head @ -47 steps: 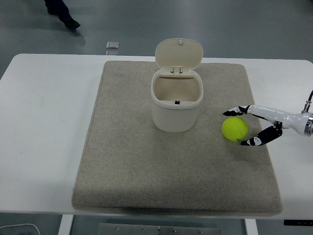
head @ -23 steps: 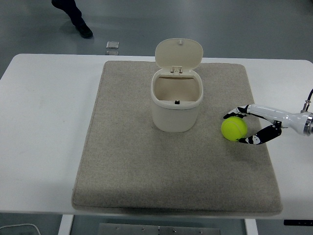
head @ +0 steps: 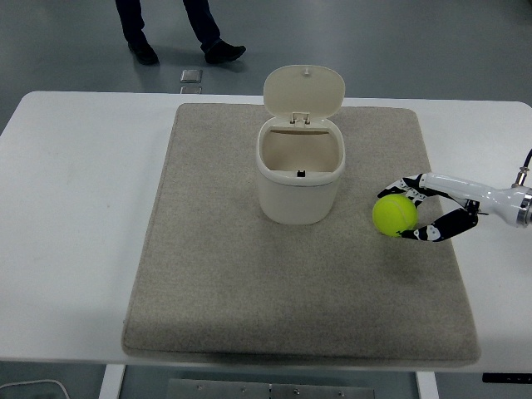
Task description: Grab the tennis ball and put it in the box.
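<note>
Since the earlier frames, the right hand has closed tighter around the tennis ball, and the ball has shifted slightly left, toward the box; a person's legs have also walked further into view at the top of the frame. Now the fingers curl over the ball's upper right side while the thumb wraps under its lower right, so the hand grips the ball from the right. Whether the ball still touches the mat or is just off it cannot be told. It sits right of centre in the frame, near the box but apart from it. That box stands upright at the upper middle of the grey mat, its lid hinged open and tilted back, the inside showing nothing in it. Underneath the mat, the white bench spreads out on both sides. On the floor beyond the bench's far edge lie 2 small square plates.
</note>
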`<state>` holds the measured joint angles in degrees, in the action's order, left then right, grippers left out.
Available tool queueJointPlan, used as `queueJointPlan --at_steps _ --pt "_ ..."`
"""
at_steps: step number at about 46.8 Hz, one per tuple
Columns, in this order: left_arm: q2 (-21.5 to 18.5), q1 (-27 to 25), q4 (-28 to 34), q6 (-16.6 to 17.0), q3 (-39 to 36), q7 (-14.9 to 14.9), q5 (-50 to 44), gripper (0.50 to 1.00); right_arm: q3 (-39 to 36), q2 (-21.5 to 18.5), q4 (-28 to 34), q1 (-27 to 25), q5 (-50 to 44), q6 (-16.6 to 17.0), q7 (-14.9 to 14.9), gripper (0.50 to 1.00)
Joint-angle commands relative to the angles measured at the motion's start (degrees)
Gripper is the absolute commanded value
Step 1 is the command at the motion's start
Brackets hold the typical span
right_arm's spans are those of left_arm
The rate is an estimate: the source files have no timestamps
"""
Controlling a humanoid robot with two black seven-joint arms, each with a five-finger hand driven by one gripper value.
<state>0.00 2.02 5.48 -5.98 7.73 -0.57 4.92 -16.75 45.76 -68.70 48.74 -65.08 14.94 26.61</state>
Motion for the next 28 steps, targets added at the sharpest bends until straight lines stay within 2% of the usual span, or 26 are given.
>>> queueJointPlan --at_steps 1,14,23,28 --pt "0.0 0.0 0.1 0.0 0.0 0.0 0.0 0.992 0.0 1.3 0.0 1.8 2.4 1.4 0.3 0.5" --pt "0.0 0.0 0.0 0.0 0.0 0.0 0.0 0.992 -0.1 6.3 -3.5 7.3 13.8 6.0 0.4 0.5" --pt "0.0 0.0 0.1 0.0 0.0 0.0 0.0 0.992 -0.3 5.2 -5.7 10.2 17.8 6.2 0.2 0.5" --pt "0.0 0.0 0.0 0.0 0.0 0.0 0.0 0.992 -0.3 2.6 -5.8 11.2 17.8 5.7 -0.3 0.5"
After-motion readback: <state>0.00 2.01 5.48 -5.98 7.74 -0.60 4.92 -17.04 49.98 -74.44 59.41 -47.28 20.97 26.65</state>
